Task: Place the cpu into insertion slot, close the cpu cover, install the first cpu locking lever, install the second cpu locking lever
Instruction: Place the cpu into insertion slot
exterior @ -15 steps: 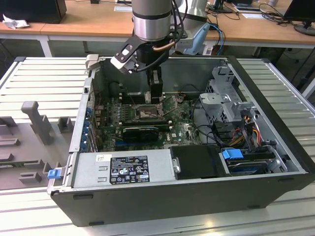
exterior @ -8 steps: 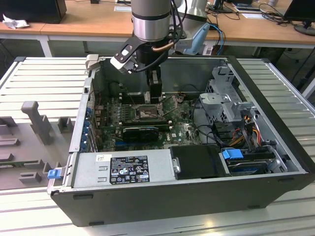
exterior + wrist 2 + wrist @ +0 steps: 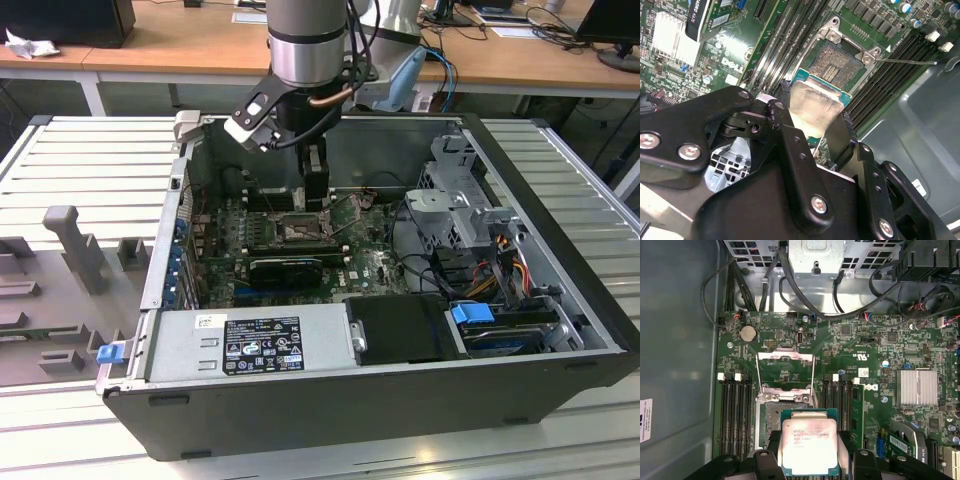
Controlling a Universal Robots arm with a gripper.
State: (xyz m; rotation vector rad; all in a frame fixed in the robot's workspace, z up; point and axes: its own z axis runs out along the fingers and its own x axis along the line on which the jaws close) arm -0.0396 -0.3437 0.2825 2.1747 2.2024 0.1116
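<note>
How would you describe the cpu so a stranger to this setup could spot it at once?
Inside the open computer case, find the green motherboard. The black tool holds the cpu by the insertion slot, between banks of long black memory slots. It is the flat square with a smooth pale silver top, unlike the ribbed heatsink.

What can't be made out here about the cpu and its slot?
- First wrist view: the cpu covers part of the insertion slot.
- Second wrist view: the end effector hides the cpu's near edge.
- Exterior view: whether the cpu touches the slot is too small to tell.
</note>
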